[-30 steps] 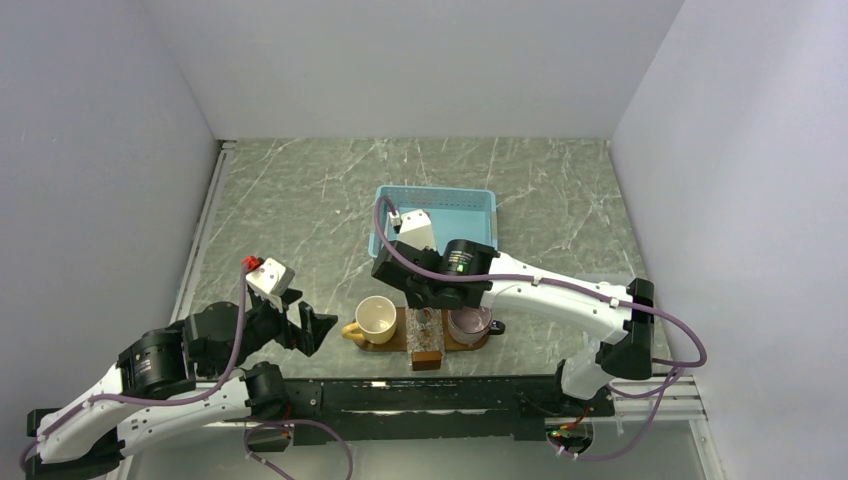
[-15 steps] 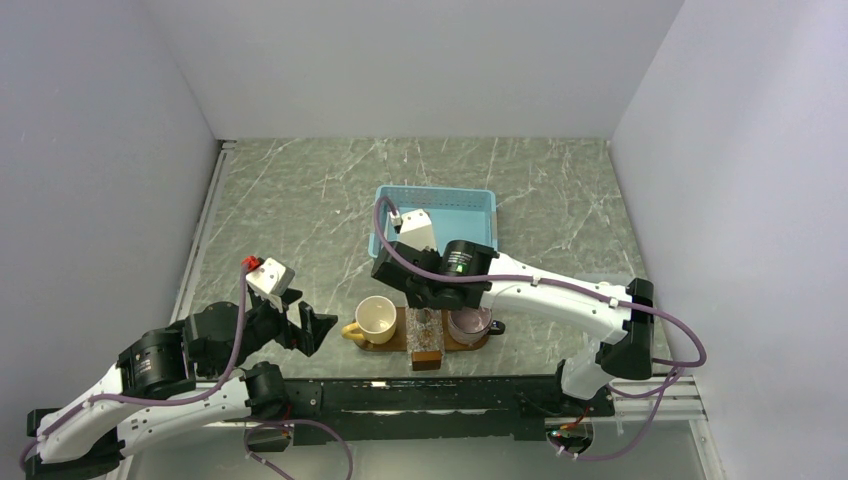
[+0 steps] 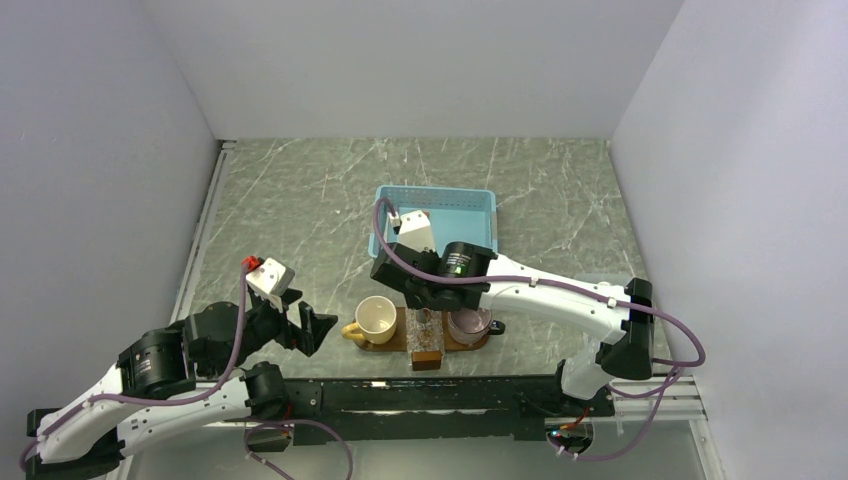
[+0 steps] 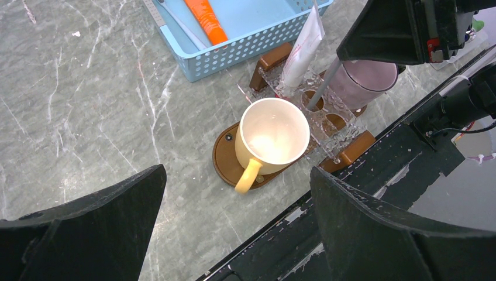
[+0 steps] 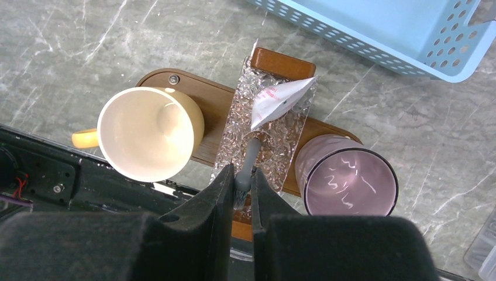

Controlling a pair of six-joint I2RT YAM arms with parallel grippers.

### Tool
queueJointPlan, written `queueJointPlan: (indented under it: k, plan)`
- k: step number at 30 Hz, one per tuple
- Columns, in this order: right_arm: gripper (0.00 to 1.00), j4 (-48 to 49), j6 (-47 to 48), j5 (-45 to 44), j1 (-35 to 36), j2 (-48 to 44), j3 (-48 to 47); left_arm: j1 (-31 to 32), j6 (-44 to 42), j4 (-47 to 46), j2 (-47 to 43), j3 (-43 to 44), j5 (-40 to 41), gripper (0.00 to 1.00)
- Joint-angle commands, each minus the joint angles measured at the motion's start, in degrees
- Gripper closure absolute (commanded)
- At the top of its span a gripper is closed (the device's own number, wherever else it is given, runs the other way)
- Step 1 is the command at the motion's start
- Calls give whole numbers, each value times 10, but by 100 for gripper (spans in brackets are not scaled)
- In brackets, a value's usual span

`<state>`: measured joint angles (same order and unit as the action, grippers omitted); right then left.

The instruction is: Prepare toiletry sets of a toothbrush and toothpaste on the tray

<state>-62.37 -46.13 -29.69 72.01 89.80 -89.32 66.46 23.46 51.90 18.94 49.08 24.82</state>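
The dark-brown wooden tray (image 5: 213, 102) lies at the table's near edge, also in the top view (image 3: 395, 322). A clear holder (image 5: 275, 146) stands across it with a white toothpaste tube (image 5: 278, 99) upright in it. My right gripper (image 5: 244, 187) is shut on the head of a grey toothbrush (image 5: 250, 158), whose handle stands in the holder. A pale-blue toothbrush (image 4: 178, 23) and an orange tube (image 4: 206, 17) lie in the light-blue basket (image 4: 245, 44). My left gripper (image 4: 237, 228) is open and empty, left of the tray above the table's front edge.
A yellow mug (image 5: 149, 132) sits on the tray's left end and a purple cup (image 5: 346, 175) on its right end. The basket (image 3: 437, 205) stands just behind the tray. A small clear box (image 5: 482, 254) shows at the right. The black rail runs along the front.
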Motion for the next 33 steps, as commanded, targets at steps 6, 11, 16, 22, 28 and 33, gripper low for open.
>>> queueJointPlan:
  k: [6, 11, 16, 22, 28, 33]
  plan:
    - [100, 1, 3, 8, 2, 15, -1, 3, 5, -8, 2, -2, -3, 1]
    - [89, 6, 12, -4, 2, 17, -8, 3, 5, -7, 6, -2, -1, 1]
    - [80, 6, 23, -12, 2, 25, -19, 3, 6, -6, 10, 0, 1, 1]
    - [68, 13, 28, -25, 3, 25, -22, 3, 8, -5, 14, -1, 3, 1]
    - [62, 16, 33, -33, 2, 26, -29, 3, 7, -5, 18, 0, 4, 1]
    - [57, 15, 41, -41, 2, 23, -44, 2, 7, -5, 23, -1, 6, 0]
